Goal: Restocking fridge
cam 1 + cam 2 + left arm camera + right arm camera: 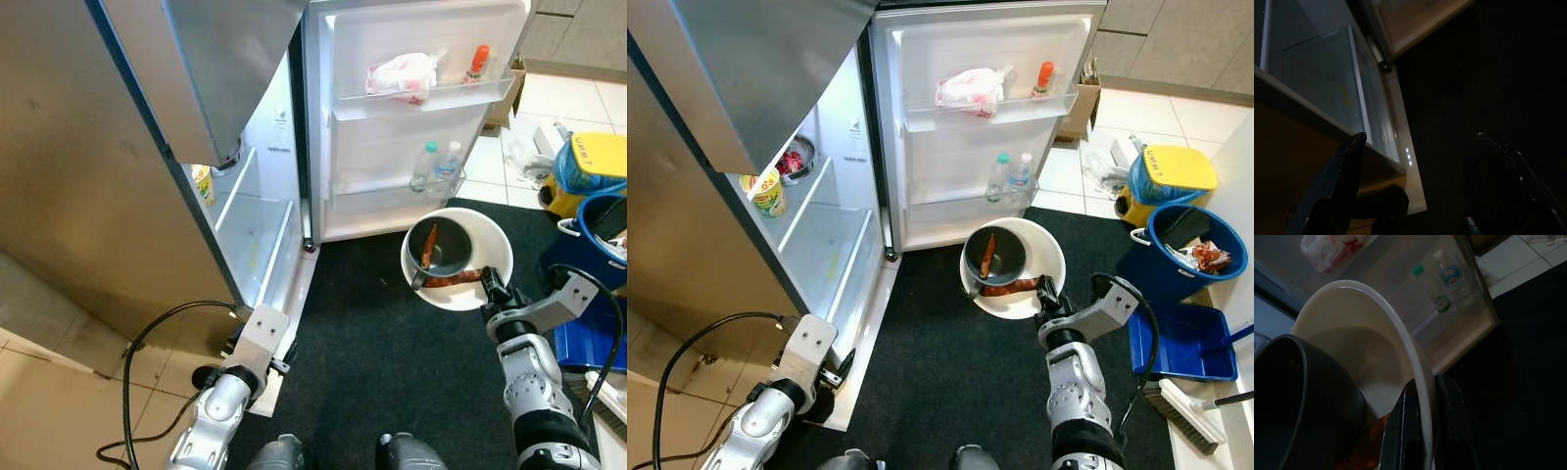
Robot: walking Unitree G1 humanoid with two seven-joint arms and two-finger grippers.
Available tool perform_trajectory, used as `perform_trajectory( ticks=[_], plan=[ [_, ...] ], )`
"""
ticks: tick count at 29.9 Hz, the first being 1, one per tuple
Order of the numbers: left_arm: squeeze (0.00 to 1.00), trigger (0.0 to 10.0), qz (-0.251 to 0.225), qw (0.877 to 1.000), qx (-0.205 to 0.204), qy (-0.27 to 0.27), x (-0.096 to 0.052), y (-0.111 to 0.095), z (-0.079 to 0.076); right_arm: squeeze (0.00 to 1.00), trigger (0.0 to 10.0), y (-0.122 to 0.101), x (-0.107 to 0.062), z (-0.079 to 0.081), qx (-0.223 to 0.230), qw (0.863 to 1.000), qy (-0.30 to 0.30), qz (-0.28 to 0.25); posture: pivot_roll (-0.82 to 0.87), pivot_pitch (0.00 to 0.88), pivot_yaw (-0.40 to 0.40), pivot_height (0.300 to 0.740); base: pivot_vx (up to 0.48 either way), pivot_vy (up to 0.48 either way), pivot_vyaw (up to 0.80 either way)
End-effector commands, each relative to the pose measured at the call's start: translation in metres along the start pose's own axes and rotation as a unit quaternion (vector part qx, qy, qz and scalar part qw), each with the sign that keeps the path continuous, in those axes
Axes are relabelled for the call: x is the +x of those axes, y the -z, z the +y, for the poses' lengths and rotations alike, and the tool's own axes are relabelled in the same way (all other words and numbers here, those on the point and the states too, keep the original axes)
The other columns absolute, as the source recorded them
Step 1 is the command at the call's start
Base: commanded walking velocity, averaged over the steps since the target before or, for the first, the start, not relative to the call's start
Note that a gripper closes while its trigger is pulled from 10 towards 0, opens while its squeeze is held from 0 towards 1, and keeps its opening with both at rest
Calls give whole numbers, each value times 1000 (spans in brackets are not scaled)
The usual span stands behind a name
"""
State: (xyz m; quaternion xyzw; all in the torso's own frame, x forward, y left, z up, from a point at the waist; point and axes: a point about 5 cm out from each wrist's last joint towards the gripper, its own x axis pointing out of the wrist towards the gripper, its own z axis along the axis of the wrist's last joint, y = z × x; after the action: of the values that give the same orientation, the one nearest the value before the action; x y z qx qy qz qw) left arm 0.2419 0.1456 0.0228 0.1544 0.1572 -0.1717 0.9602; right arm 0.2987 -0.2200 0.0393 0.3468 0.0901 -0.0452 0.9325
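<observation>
White plastic forms the round basin (490, 257) that the right pincer (1420, 431) grips by its near rim, one black finger inside the wall and the other outside, closed on the thin edge. Inside the basin, just beyond the pincer, sits a dark grey bowl (1004, 257) with a reddish-brown sausage (988, 256) leaning in it; a second sausage (1011, 287) lies on the basin's floor between the bowl and the pincer's fingertips. The basin sits low over the black mat (372, 333), just in front of the open fridge door (411, 117), whose shelves beyond the pincer carry a white-and-red bag (402, 75), a red-capped bottle (477, 63) and two clear water bottles (436, 164).

The right arm reaches forward and slightly inward, wrist bent, a black cable looping beside it. The left arm hangs low beside the open fridge compartment (257, 235), its left pincer (1425, 166) spread open with the fingers apart, pointing down toward the fridge's lower edge and the mat, holding nothing.
</observation>
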Motion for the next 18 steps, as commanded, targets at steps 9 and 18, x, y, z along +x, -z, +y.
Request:
perform_trajectory(
  ticks=[9,18],
  plan=[
    [0,10000,23,1000,-16,-7,0,11,-6,0,10000,-3,-5,-5,-10,1000,20,-8,-41,126,-12,740,0,0,240],
    [0,10000,19,1000,-12,-3,4,9,-9,0,10000,-3,-6,-10,-12,999,39,-8,-44,124,-11,740,0,0,781]
  ],
)
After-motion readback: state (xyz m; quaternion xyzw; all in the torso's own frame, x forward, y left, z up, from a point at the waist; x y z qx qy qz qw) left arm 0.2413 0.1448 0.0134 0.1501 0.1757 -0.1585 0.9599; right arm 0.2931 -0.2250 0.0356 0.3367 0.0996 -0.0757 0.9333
